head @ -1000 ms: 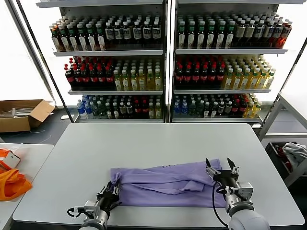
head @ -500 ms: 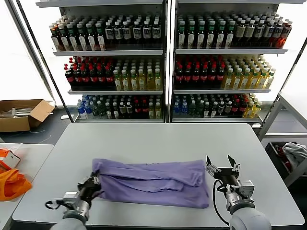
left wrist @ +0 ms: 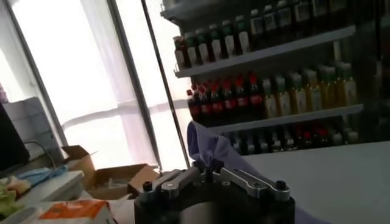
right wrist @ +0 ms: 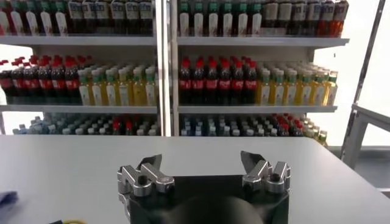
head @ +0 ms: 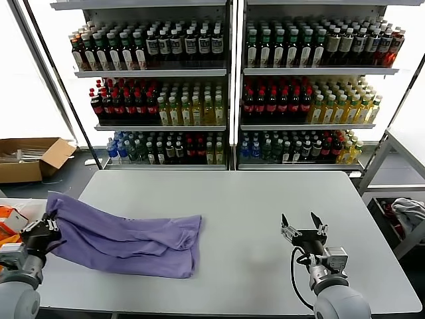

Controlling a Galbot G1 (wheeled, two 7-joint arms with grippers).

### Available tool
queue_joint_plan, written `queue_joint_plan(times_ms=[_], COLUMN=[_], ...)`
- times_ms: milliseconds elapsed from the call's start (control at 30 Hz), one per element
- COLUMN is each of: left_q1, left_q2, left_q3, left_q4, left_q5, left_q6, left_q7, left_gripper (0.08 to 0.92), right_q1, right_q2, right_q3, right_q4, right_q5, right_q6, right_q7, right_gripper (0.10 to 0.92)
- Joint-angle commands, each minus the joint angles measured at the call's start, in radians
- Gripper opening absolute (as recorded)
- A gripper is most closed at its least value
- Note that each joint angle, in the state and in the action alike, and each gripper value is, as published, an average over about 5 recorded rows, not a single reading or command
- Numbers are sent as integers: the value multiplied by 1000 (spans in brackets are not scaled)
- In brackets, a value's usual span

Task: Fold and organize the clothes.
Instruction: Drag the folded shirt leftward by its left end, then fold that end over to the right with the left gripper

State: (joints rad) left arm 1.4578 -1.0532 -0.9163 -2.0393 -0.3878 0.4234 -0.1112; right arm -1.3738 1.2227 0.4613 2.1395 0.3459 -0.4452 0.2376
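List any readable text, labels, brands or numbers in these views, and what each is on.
None can be read.
Bottles on the shelves: labels too small to read.
Cardboard box: no legible print.
Purple T-shirt: plain side up, no print visible.
Orange bag: markings too blurred to read.
Left end effector and right end effector: no markings visible.

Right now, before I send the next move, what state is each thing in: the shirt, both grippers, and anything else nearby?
Lavender-purple soft fabric T-shirt: bunched, lying at the table's left edge, one end lifted.
Left gripper: shut on the T-shirt's raised end, at the table's left edge.
Right gripper: open, empty, above bare table on the right.
Grey table: bears only the shirt.
Brown cardboard box: flaps open, on the floor.
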Motion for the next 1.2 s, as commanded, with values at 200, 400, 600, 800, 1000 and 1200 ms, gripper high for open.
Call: queue_joint_plan(times_ms=[200, 400, 600, 800, 1000, 1200], left_q1=[33, 7, -25, -41, -47, -74], left_q2=[-97, -185, -218, -230, -233, -231], left_q3=[210, 393, 490, 533, 553, 559], left_q4=[-51, -18, -20, -14, -43, -37], left_q5=[86, 157, 149, 149, 151, 153], left_q6=[7, 7, 22, 29, 46, 54], left_q7=[3, 11, 5, 3, 7, 11], left_gripper=[106, 106, 106, 106, 106, 106], right_q1=[-12, -36, -55, -65, -78, -94], right_q2=[1, 9, 20, 35, 46, 57], right_q3=[-4, -1, -2, -10, -16, -25], right_q4=[14, 37, 66, 69, 64, 70], right_q5=[-5, -19, -28, -42, -55, -69], right_q6=[2, 5, 2, 2, 9, 13], right_q7=[0, -3, -6, -7, -7, -8], right_gripper=[823, 823, 823, 823, 823, 823])
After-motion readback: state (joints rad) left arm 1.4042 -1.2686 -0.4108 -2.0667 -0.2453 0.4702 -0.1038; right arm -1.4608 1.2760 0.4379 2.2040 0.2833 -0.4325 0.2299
